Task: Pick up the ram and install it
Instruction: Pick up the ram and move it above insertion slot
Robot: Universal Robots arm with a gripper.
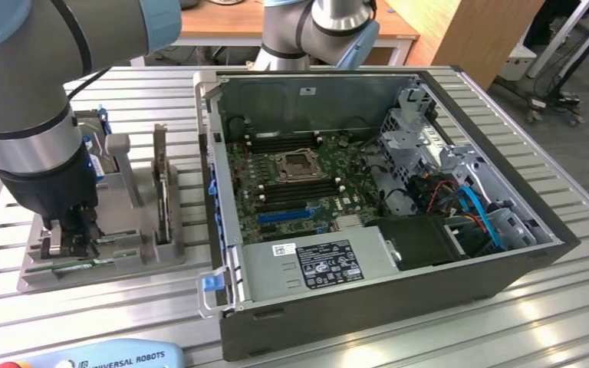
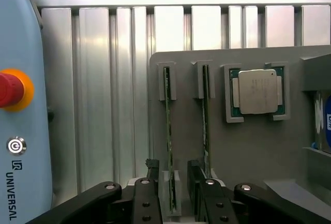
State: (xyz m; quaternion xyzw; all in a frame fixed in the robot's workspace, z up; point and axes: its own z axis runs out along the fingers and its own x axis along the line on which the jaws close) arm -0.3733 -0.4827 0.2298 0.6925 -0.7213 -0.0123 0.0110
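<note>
1. Nearest: teach pendant (image 1: 100, 356) lies on the slatted metal table (image 1: 376, 337); its red stop button (image 2: 8, 89) faces up.
2. Grey holder tray (image 1: 166, 253) sits at the exterior view's left of the computer case (image 1: 376, 307). The arm (image 1: 28, 130) stands over the tray's near end.
3. Gripper (image 2: 173, 182) is down at the tray, jaws released and part open, nothing grasped. Fingers (image 2: 152, 175) sit on either side of the ram (image 2: 168, 120), which stands on edge in its tray slot.
4. A second stick (image 2: 206, 110) stands on edge in the neighbouring slot, just beside the ram. Processor chip (image 2: 257, 92) lies flat in its recess farther along the tray.
5. Case is open, with the motherboard (image 1: 294, 176) exposed and the blue slot (image 1: 284, 215) near its middle. Labelled power supply (image 1: 315, 264) is at the near side.
6. Far: wooden desk (image 1: 233, 19) behind the table.
</note>
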